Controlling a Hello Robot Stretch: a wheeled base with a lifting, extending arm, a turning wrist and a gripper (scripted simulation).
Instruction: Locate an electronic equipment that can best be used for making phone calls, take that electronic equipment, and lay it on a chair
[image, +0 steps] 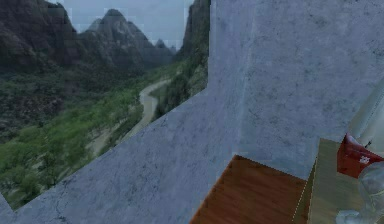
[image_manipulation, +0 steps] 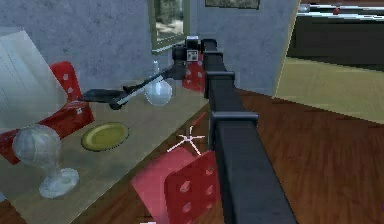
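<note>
My claw reaches over the tan table; near its tip sits a dark flat slab, possibly the phone; its long axis runs across the arm side view, one end toward my fingers, the other toward the red chair behind the table; I cannot tell whether I grip it. That view adds a yellow-green plate, a white-shaded lamp and a nearer red chair; the forward view offers a window onto mountains.
</note>
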